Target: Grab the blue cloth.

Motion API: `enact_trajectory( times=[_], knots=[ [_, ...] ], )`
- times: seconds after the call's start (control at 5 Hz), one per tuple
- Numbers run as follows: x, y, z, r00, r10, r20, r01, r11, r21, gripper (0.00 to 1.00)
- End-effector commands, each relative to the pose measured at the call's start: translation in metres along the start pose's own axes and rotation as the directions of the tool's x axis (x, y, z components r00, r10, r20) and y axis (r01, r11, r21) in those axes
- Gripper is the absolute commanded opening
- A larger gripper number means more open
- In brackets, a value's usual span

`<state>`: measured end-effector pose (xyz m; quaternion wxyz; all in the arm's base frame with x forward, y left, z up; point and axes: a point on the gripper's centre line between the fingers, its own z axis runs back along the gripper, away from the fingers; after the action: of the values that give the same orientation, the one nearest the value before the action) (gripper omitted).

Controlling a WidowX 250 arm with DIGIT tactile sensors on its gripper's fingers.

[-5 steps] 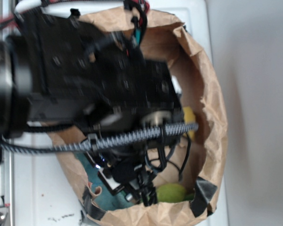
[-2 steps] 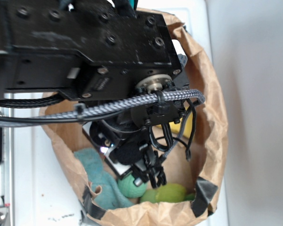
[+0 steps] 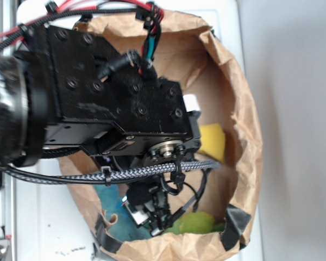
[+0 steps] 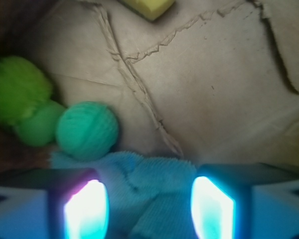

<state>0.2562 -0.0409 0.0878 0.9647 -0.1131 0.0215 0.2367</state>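
From above, past the arm, we look into the crumpled brown paper bag (image 3: 244,125); our wrist view sits close over its floor, sharing the yellow sponge wedge (image 3: 212,141) (image 4: 147,6) at 12 o'clock.

There was one blue cloth (image 4: 149,191), one teal-green ball (image 4: 87,130) and one yellow sponge (image 4: 148,7). One fuzzy lime-green toy (image 4: 21,102) sat at nine o'clock, and one paper bag (image 3: 244,114) held everything.
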Motion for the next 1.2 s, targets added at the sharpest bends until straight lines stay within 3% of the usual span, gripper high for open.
enact_trajectory(
  times=[0.0, 0.2, 0.4, 0.6, 0.8, 1.0],
  knots=[
    [0.001, 0.000, -0.032, 0.990, -0.138, 0.042, 0.136, 0.990, 0.040, 1.00],
    [0.003, -0.004, -0.051, 0.977, -0.207, -0.051, 0.206, 0.978, -0.016, 1.00],
    [-0.001, -0.011, -0.074, 0.966, -0.253, -0.052, 0.255, 0.966, 0.034, 1.00],
    [0.000, -0.011, -0.077, 0.965, -0.257, -0.049, 0.259, 0.965, 0.042, 1.00],
    [0.002, -0.011, -0.075, 0.971, -0.237, -0.024, 0.237, 0.970, 0.048, 0.00],
    [0.001, -0.010, -0.071, 0.972, -0.236, -0.010, 0.236, 0.971, 0.040, 0.00]
  ],
)
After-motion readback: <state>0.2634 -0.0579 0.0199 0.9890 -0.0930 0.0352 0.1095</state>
